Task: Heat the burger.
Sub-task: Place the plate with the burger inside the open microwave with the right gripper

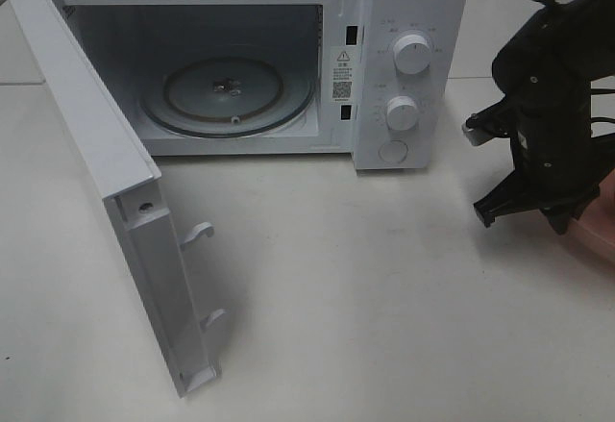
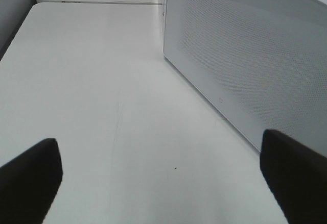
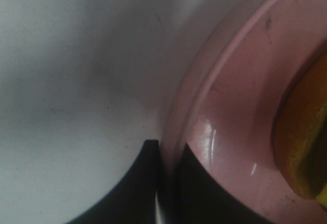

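The burger (image 3: pixel 301 132) shows only as a golden-brown and yellow edge in the right wrist view, lying on a round pink plate (image 3: pixel 235 112). My right gripper (image 3: pixel 171 178) is shut on the plate's rim, one dark finger (image 3: pixel 145 183) outside it and the other on the inside. In the exterior high view this gripper (image 1: pixel 524 212) is low at the far right, right of the microwave, and a sliver of the pink plate (image 1: pixel 601 225) shows behind it. My left gripper (image 2: pixel 163 183) is open over bare table, with nothing between its fingers.
The white microwave (image 1: pixel 413 18) stands at the back with its door (image 1: pixel 106 182) swung wide open to the left. Inside lies the glass turntable (image 1: pixel 229 90). The microwave's open door (image 2: pixel 245 55) runs close beside my left gripper.
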You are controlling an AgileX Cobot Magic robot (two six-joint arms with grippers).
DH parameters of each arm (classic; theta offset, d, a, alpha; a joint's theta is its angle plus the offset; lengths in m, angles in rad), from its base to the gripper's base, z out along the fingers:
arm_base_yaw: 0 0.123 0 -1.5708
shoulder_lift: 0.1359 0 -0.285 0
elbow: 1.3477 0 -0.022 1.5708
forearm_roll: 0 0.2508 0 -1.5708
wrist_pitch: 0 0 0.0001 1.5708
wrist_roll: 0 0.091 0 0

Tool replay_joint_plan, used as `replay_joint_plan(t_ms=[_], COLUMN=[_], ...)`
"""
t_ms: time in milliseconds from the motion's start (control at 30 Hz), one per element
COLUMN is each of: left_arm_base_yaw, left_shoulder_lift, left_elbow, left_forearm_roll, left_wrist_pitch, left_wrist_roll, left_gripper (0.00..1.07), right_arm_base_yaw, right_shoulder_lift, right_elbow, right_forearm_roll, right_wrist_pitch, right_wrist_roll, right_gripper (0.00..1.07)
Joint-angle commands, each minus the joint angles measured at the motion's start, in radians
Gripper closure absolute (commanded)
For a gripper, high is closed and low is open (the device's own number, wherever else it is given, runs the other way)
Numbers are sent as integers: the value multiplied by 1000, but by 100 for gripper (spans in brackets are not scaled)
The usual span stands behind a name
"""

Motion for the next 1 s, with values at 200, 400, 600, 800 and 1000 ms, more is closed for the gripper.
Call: replay_joint_plan(t_ms=[200, 400, 600, 800, 1000], left_arm_base_yaw=[-2, -2, -2, -2, -2], left_shoulder_lift=[-25, -25, -25, -25, -25], left_elbow=[4, 4, 4, 4, 4], left_forearm_roll=[-1, -1, -1, -1, -1], left_wrist_pitch=[-6, -6, -6, -6, -6], left_wrist_roll=[-4, -4, -4, -4, -4], left_gripper=[5, 5, 5, 5, 5], right_arm_base_yaw=[76, 121, 187, 273, 347], right_shoulder_lift=[-25, -102, -173, -198, -201], right_elbow=[27, 119, 179, 223, 230], right_forearm_roll=[-88, -89, -87, -79, -79], right_wrist_pitch=[108, 108, 120, 147, 188], right_wrist_roll=[24, 31, 46, 72, 83], right_gripper=[107, 107, 107, 107, 106])
